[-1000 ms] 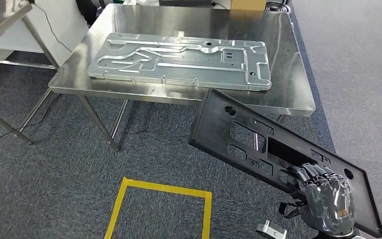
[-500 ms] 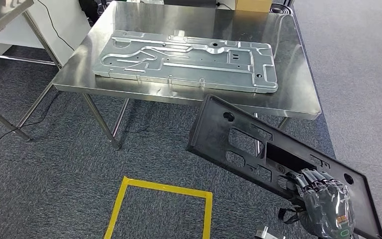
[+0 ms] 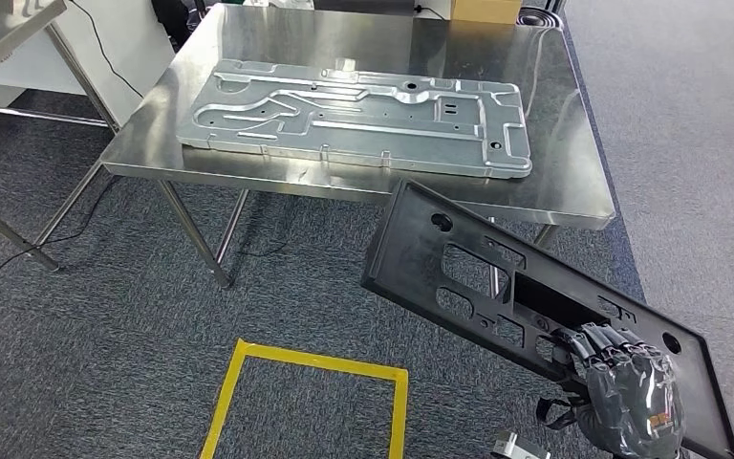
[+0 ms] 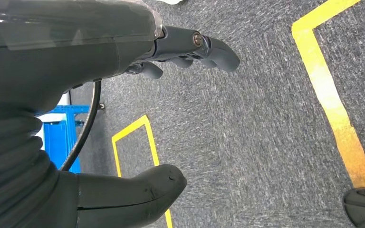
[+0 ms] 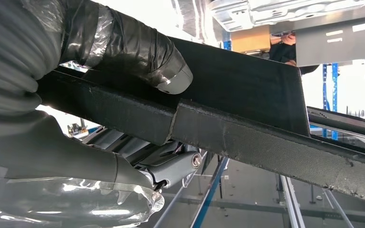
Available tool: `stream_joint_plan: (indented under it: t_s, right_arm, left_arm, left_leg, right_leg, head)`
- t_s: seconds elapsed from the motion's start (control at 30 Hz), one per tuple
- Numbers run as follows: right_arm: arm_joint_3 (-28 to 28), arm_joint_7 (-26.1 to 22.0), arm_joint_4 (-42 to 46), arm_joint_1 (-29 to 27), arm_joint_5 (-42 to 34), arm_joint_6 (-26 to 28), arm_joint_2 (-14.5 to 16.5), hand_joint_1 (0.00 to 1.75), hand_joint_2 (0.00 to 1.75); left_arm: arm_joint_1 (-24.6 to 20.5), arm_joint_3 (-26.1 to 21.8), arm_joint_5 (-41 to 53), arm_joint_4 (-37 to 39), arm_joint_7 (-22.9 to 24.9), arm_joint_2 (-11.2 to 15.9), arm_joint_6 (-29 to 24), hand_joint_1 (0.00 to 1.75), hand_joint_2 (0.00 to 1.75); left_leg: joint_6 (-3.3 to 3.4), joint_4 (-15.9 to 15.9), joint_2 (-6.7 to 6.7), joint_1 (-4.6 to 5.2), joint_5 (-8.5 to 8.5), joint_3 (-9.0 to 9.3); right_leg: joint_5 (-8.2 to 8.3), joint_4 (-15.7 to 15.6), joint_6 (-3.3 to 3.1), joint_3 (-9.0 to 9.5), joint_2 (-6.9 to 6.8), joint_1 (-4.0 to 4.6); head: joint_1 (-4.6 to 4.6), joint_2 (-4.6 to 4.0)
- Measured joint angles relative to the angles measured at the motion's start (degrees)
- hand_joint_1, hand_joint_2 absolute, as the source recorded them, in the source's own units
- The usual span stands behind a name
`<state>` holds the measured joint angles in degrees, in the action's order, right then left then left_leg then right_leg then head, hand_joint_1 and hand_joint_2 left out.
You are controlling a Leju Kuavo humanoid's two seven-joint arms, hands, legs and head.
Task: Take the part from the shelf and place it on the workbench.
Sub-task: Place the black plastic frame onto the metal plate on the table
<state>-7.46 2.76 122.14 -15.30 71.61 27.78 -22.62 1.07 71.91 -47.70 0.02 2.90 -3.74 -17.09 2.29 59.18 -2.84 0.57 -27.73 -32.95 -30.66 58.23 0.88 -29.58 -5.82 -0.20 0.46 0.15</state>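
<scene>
Right hand (image 3: 631,397) grips flat black perforated part (image 3: 497,287).

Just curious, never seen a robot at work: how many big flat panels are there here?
2. A silver metal panel lies flat on the steel workbench. A black panel is held tilted in the robot's right hand, in front of the bench, above the carpet.
</scene>
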Motion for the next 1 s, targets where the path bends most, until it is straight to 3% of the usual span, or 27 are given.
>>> stream_joint_plan:
  t_s: [0.07,0.13,0.2,0.27,0.33,0.37,0.4,0.47,0.53,0.63,0.7,0.73,0.8,0.83,0.87,0.9,0.97,1.0]
  right_arm:
    - [0.01,-0.01,0.01,0.22,-0.21,-0.19,-0.01,1.75,1.75]
    - [0.02,-0.01,0.11,0.68,-0.47,-0.65,-0.12,1.75,1.75]
    - [0.08,-0.03,0.26,1.21,-0.71,-1.07,-0.33,1.75,1.75]
    - [0.09,-0.1,0.28,1.46,-0.88,-1.39,-0.45,1.75,1.75]
    - [-0.03,-0.13,0.26,1.46,-0.84,-1.74,-0.46,1.75,1.75]
    - [-0.09,-0.07,0.25,1.45,-0.71,-1.93,-0.46,1.75,1.75]
    - [-0.13,0.03,0.24,1.48,-0.52,-2.2,-0.46,1.75,1.75]
    - [-0.25,0.24,0.14,1.84,-0.16,-3.06,-0.49,1.75,1.75]
    - [-0.5,0.35,-0.12,2.65,-0.06,-4.02,-0.61,1.75,1.75]
    - [-0.9,0.56,-0.48,3.67,0.02,-4.79,-0.79,1.75,1.75]
    - [-1.05,0.68,-0.52,4.18,0.06,-4.92,-0.81,1.75,1.75]
    - [-1.09,0.7,-0.53,4.37,0.07,-4.95,-0.81,1.75,1.75]
    - [-1.19,0.72,-0.55,4.58,0.08,-4.99,-0.81,1.75,1.75]
    - [-1.25,0.73,-0.58,4.63,0.08,-5.01,-0.81,1.75,1.75]
    - [-1.32,0.73,-0.62,4.65,0.08,-5.02,-0.81,1.75,1.75]
    - [-1.39,0.73,-0.66,4.66,0.08,-5.03,-0.81,1.75,1.75]
    - [-1.51,0.73,-0.7,4.75,0.08,-5.04,-0.81,1.75,1.75]
    - [-1.56,0.73,-0.72,4.86,0.08,-5.05,-0.81,1.75,1.75]
  left_arm:
    - [0.01,0.0,-0.13,0.0,-0.05,0.01,-0.04,0.0,1.75]
    - [0.01,0.0,-0.28,0.0,-0.16,0.02,-0.07,0.0,1.75]
    - [-0.1,0.0,-0.43,0.0,-0.29,-0.06,-0.04,0.0,1.75]
    - [-0.3,0.0,-0.61,0.0,-0.34,-0.12,0.05,0.0,1.75]
    - [-0.39,0.0,-0.74,0.0,-0.32,-0.12,0.29,0.0,1.75]
    - [-0.37,0.0,-0.76,0.0,-0.26,-0.13,0.47,0.0,1.75]
    - [-0.33,0.0,-0.75,0.0,-0.19,-0.14,0.69,0.0,1.75]
    - [-0.24,0.0,-0.68,0.01,-0.04,-0.08,0.96,0.0,1.75]
    - [-0.27,0.0,-0.55,0.02,0.01,0.03,1.01,0.0,1.75]
    - [-0.37,0.0,-0.45,0.02,0.01,0.09,0.99,0.0,1.75]
    - [-0.36,0.0,-0.45,0.02,0.01,0.05,1.0,0.0,1.75]
    - [-0.38,0.0,-0.45,0.02,0.01,0.03,1.0,0.0,1.75]
    - [-0.42,0.0,-0.45,0.02,0.01,0.02,1.0,0.0,1.75]
    - [-0.4,0.0,-0.45,0.02,0.01,0.02,1.0,0.0,1.75]
    - [-0.33,0.0,-0.45,0.02,0.01,0.02,1.0,0.0,1.75]
    - [-0.25,0.0,-0.45,0.02,0.01,0.02,1.0,0.0,1.75]
    - [-0.09,0.0,-0.45,0.03,0.01,0.06,1.0,0.0,1.75]
    - [-0.07,0.0,-0.45,0.03,0.01,0.15,1.0,0.0,1.75]
  left_leg:
    - [0.25,0.01,0.05,0.13,-0.12,-0.12]
    - [0.93,-1.09,0.21,0.08,0.14,0.38]
    - [1.54,-3.02,0.47,-0.32,0.94,1.65]
    - [1.73,-3.83,0.85,-0.54,1.37,2.27]
    - [1.6,-3.71,1.38,-0.58,1.23,2.29]
    - [1.42,-3.55,1.7,-0.66,1.05,2.35]
    - [1.13,-3.24,2.03,-0.83,0.79,2.45]
    - [0.24,-2.25,2.6,-1.2,-0.04,2.49]
    - [-0.71,-1.1,2.97,-1.17,-0.88,2.12]
    - [-1.46,-0.63,3.17,-1.14,-1.42,1.95]
    - [-1.88,1.3,3.12,-1.3,-2.67,1.31]
    - [-2.09,3.88,3.07,-1.33,-4.02,0.06]
    - [-2.28,11.91,3.02,-1.32,-7.24,-4.49]
    - [-2.2,15.28,3.02,-1.29,-8.0,-6.69]
    - [-1.94,16.87,3.02,-1.21,-7.59,-8.09]
    - [-1.5,16.04,3.03,-1.06,-5.91,-8.29]
    - [0.09,9.11,3.1,-0.43,-0.75,-5.99]
    - [1.0,5.62,3.06,-0.07,1.0,-4.53]
  right_leg:
    - [0.13,-0.26,0.27,0.14,-0.09,-0.15]
    - [0.3,-0.89,0.89,0.72,0.08,-0.36]
    - [-0.81,0.6,1.29,0.34,2.41,-0.52]
    - [-3.94,6.71,1.42,-2.79,5.02,-0.71]
    - [-5.99,13.08,1.68,-6.58,5.57,-0.96]
    - [-5.37,13.87,1.87,-7.39,5.59,-1.15]
    - [-3.55,12.33,2.09,-7.03,5.58,-1.39]
    - [0.53,5.58,2.57,-4.33,5.68,-1.87]
    - [1.76,1.58,2.15,-2.71,6.02,-1.93]
    - [1.09,1.73,0.51,-2.76,6.16,-1.62]
    - [0.89,1.71,-0.35,-2.45,6.07,-1.62]
    - [0.78,1.66,-0.67,-2.27,6.0,-1.6]
    - [0.46,1.65,-1.13,-2.06,5.89,-1.33]
    - [0.27,1.66,-1.3,-1.9,5.88,-1.13]
    - [0.03,1.65,-1.44,-1.62,5.9,-0.9]
    - [-0.27,1.64,-1.53,-1.22,5.94,-0.66]
    - [-0.97,1.48,-1.66,-0.15,6.0,-0.24]
    - [-1.31,1.31,-1.59,0.3,6.01,-0.06]
  head:
    - [-0.01,0.0]
    - [-0.02,0.0]
    - [-0.01,0.0]
    - [0.01,0.0]
    - [0.02,0.0]
    - [0.02,0.0]
    - [0.02,0.0]
    - [0.04,0.0]
    - [-0.01,0.0]
    - [-0.1,0.0]
    - [-0.1,0.0]
    - [-0.11,0.0]
    - [-0.11,0.0]
    - [-0.11,0.0]
    - [-0.11,0.0]
    - [-0.11,0.0]
    - [-0.1,0.0]
    - [-0.08,0.0]
